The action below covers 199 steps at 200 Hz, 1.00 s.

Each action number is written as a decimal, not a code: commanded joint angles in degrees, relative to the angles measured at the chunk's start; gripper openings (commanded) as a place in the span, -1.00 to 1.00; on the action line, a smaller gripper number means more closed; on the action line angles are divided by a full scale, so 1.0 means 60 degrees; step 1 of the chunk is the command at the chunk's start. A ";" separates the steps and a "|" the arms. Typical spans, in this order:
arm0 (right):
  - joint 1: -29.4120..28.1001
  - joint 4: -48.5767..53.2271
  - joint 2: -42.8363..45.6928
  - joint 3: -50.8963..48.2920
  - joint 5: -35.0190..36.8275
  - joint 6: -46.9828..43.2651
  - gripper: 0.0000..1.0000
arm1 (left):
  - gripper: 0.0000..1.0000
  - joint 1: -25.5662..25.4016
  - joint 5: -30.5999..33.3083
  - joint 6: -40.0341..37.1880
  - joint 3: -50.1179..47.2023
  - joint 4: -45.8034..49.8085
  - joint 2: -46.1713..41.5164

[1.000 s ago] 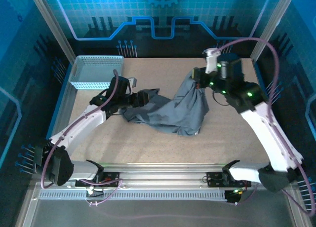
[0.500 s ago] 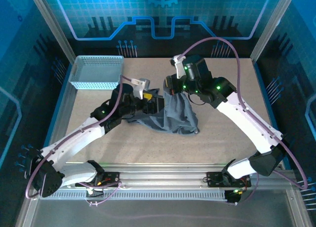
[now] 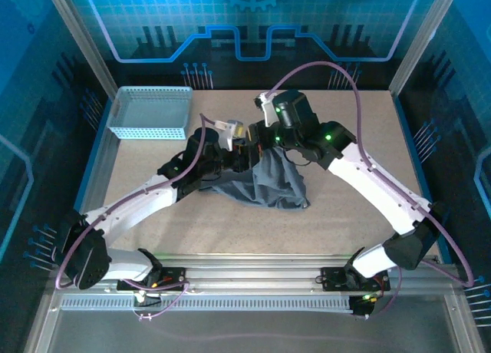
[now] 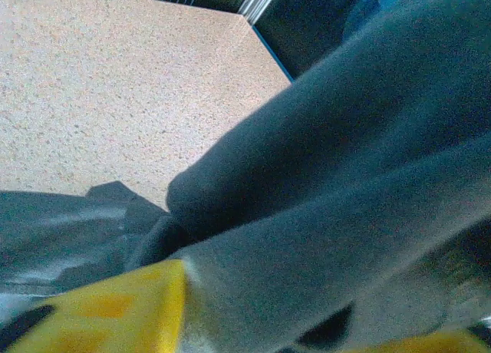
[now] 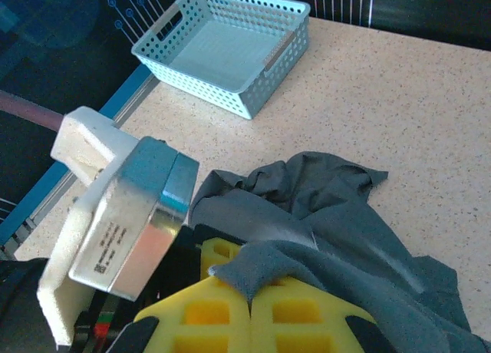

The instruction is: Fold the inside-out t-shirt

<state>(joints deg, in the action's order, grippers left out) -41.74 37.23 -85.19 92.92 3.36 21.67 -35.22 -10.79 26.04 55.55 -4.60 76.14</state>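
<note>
The inside-out t-shirt point(image 3: 270, 183), dark grey, lies bunched in the middle of the table, its upper left part lifted. My right gripper point(image 3: 265, 142) hangs over that lifted part. In the right wrist view its yellow fingers point(image 5: 307, 315) are shut on a small fold of the t-shirt point(image 5: 265, 267). My left gripper point(image 3: 242, 152) sits right beside it, to its left. In the left wrist view a thick roll of the t-shirt point(image 4: 322, 215) fills the gap of the left gripper point(image 4: 276, 326), pressed against the yellow pad point(image 4: 115, 311).
A light blue mesh basket point(image 3: 149, 111) stands at the back left, also seen from the right wrist as the basket point(image 5: 226, 46). The left arm's wrist camera box point(image 5: 115, 222) is very close to my right fingers. Bare tabletop point(image 3: 360, 138) lies to the right and front.
My right gripper carried its held cloth leftward to the left gripper. The left gripper moved right and up, opened wide, then closed around the cloth. The shirt bunched narrower.
</note>
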 commanded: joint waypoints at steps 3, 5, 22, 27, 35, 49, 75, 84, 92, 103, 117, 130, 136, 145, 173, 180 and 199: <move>-0.0127 -0.0199 -0.0172 -0.0171 -0.0166 0.0243 -0.91 | -0.61 -0.0041 0.0331 0.0114 0.0224 -0.0274 0.0012; -0.0125 -0.0196 -0.0161 -0.0178 -0.0142 0.0263 -0.87 | -0.67 -0.0035 0.0420 0.0124 0.0202 -0.0244 -0.0011; -0.0108 -0.0118 -0.0026 -0.0308 0.0116 0.0217 -0.46 | -0.94 0.0021 0.1119 0.0088 -0.0154 -0.0083 -0.0337; -0.0106 -0.0045 0.0058 -0.0367 0.0270 0.0150 -0.33 | -1.00 0.0048 0.1359 0.0084 -0.0283 0.0014 -0.0495; -0.0065 0.0043 0.0267 -0.0528 0.0593 0.0056 -0.11 | -1.00 0.0138 0.1806 0.0119 -0.0513 0.0274 -0.0755; 0.0122 0.0056 0.0848 -0.1190 0.1171 -0.0063 0.20 | -1.00 0.0487 0.2241 0.0296 -0.1063 0.0671 -0.1259; 0.1275 -0.0413 0.2080 -0.3353 0.0830 0.0179 0.46 | -1.00 0.1030 0.3646 0.0703 -0.2214 0.1891 -0.2484; 0.1752 -0.0548 0.2393 -0.4132 0.0492 0.0292 0.48 | -1.00 0.1148 0.4227 0.0803 -0.2626 0.2292 -0.3012; 0.2070 -0.0672 0.2560 -0.4779 0.0303 0.0351 0.50 | -1.00 0.1250 0.4738 0.0953 -0.2954 0.2666 -0.3505; 0.2321 -0.0866 0.2665 -0.5623 0.0206 0.0457 0.54 | -1.00 0.1462 0.5290 0.1191 -0.3388 0.3141 -0.4127; 0.2459 -0.1148 0.2544 -0.6436 0.0109 0.0685 0.58 | -1.00 0.1801 0.5694 0.1664 -0.3837 0.3715 -0.4734; 0.2463 -0.1495 0.2221 -0.6896 -0.0090 0.0889 0.59 | -1.00 0.2113 0.5851 0.2014 -0.4155 0.4073 -0.5050; 0.2469 -0.1678 0.2011 -0.7023 -0.0153 0.1011 0.59 | -1.00 0.2229 0.5895 0.2133 -0.4263 0.4214 -0.5108; 0.2459 -0.1930 0.1733 -0.7035 -0.0227 0.1225 0.59 | -1.00 0.2383 0.5942 0.2281 -0.4370 0.4364 -0.5111; 0.2459 -0.2553 0.0570 -0.7017 -0.0361 0.1650 0.59 | -1.00 0.2589 0.5626 0.2332 -0.4526 0.4268 -0.4991; 0.2467 -0.2594 0.0253 -0.6907 -0.0286 0.1729 0.59 | -1.00 0.2602 0.5610 0.2343 -0.4534 0.4239 -0.4960; 0.2459 -0.2820 -0.0600 -0.6560 -0.0412 0.1744 0.53 | -1.00 0.2626 0.5606 0.2340 -0.4592 0.4149 -0.4959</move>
<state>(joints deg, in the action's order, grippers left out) -27.20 24.36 -83.55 50.96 2.42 29.89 -20.01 21.45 38.76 28.56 19.99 46.46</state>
